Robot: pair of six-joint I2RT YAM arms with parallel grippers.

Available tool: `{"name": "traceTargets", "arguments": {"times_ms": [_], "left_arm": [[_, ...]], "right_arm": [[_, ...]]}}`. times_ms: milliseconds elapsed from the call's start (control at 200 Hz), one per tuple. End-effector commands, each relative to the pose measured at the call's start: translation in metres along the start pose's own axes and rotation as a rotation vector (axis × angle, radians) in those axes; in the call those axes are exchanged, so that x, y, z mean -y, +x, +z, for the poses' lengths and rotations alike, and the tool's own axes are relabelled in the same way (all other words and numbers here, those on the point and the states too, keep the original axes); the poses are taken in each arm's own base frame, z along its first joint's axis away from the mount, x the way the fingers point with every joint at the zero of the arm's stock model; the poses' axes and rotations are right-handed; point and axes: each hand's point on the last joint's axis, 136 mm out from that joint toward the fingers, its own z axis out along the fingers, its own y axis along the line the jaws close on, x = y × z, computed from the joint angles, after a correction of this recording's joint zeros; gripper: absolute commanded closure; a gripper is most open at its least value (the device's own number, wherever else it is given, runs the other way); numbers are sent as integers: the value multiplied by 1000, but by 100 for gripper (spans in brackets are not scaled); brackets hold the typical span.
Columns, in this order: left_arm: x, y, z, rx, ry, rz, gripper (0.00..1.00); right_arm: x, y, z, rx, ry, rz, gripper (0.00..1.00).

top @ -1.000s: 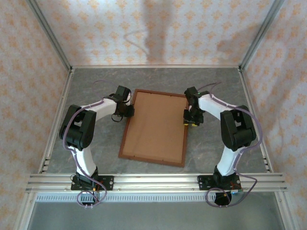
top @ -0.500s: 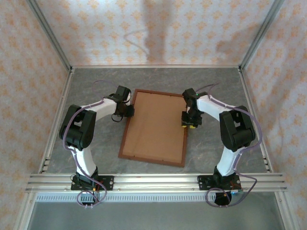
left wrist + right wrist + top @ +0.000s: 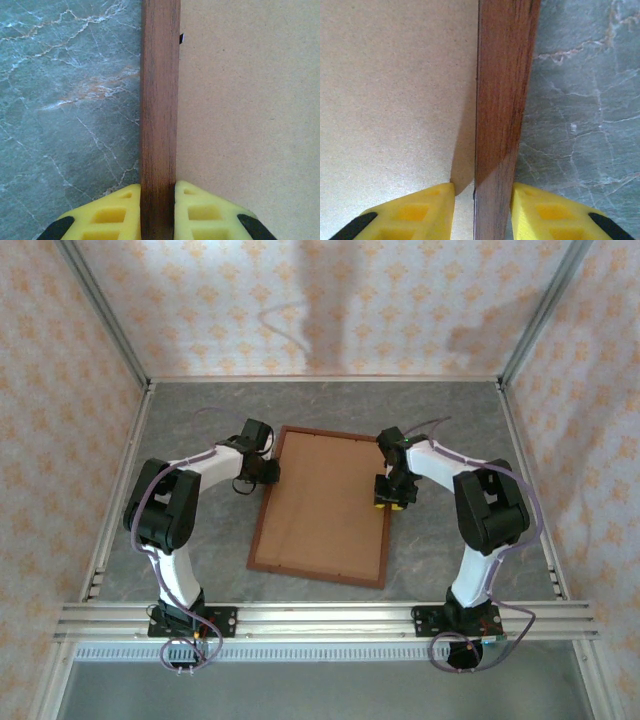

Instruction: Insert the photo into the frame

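Backing board point(image 3: 322, 505) covers frame point(image 3: 316, 574) opening; marbled table point(image 3: 440, 410) around.

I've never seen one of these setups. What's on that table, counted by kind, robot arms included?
Robot arms: 2, the left arm and the right arm
Wooden frames: 1, the frame
Brown boards: 1, the board lying inside the frame
Total: 4
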Motion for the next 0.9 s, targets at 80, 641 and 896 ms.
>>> {"name": "traceTargets", "arguments": {"times_ms": [80, 641, 896], "left_arm": [[-10, 36, 13, -118, -33, -7, 83], [-9, 36, 13, -119, -33, -6, 83], [-10, 38, 14, -124, -33, -6, 83]], "right_arm": [[13, 4, -28, 36, 36, -4, 57], [17, -5, -5, 0, 43, 10, 65], [5, -5, 5, -14, 17, 4, 65]]}}
